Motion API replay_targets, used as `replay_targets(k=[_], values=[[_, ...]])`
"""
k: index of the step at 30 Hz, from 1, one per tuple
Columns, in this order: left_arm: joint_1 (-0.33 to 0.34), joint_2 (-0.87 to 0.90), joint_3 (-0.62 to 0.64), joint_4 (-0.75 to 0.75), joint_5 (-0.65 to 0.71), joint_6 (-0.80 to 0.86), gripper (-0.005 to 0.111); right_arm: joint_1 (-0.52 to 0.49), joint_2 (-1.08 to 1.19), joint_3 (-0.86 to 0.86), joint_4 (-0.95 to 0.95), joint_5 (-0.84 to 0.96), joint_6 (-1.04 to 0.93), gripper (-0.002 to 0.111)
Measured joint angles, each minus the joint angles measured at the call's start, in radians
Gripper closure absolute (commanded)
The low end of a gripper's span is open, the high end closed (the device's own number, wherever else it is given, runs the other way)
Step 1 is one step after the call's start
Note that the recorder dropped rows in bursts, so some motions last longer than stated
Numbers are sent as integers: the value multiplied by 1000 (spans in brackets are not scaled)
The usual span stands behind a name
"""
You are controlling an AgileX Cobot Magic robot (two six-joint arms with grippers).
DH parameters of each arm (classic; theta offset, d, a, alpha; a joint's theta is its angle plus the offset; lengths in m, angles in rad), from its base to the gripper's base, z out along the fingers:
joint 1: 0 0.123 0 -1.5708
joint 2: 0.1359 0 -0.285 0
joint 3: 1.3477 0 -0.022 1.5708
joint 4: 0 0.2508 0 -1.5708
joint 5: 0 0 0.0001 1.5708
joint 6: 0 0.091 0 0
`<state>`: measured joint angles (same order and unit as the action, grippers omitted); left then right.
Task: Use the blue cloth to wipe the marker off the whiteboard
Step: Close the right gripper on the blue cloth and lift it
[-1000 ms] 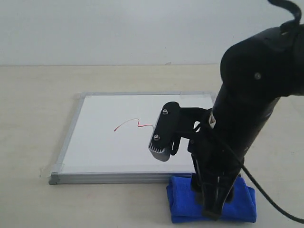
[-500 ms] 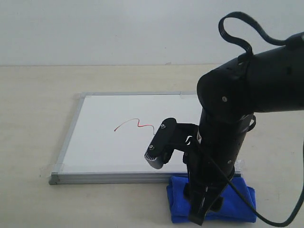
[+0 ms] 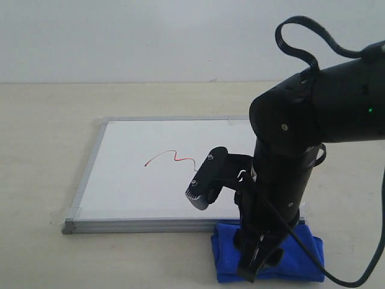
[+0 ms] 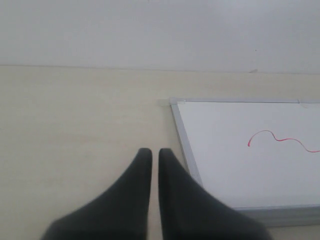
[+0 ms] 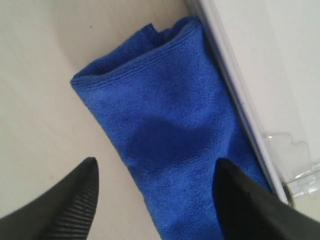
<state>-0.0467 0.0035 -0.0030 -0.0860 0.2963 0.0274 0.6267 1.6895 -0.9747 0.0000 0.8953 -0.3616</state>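
Starting nearest, locate the blue cloth (image 3: 305,253), folded, lying on the worktop (image 3: 36,150) and touching the near frame of the whiteboard (image 3: 138,192) by its right corner. Note the right gripper (image 5: 155,162) directly above it, spread wide to straddle the fold, holding nothing. Find the left gripper (image 4: 151,152) short of the board, pointing toward its left edge, pinched nearly together and empty. Farther back, check the marker (image 3: 171,158): red squiggle whole, unsmeared, around mid-board. Judge progress as early: no wiping done, cloth not yet grasped. Remaining, by this reading: clamp on the cloth, lift, carry over the frame, rub out the line.
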Motion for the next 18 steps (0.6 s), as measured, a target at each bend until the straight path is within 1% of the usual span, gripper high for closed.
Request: replay_targets(k=[1, 4, 5, 18], values=[[0, 0, 0, 0, 0, 0, 102, 0, 0, 0, 0, 5, 5, 48], [0, 0, 0, 0, 0, 0, 102, 0, 0, 0, 0, 17, 25, 39], [0, 0, 0, 0, 0, 0, 102, 0, 0, 0, 0, 22, 27, 38], [0, 0, 0, 0, 0, 0, 102, 0, 0, 0, -23, 17, 66, 38]])
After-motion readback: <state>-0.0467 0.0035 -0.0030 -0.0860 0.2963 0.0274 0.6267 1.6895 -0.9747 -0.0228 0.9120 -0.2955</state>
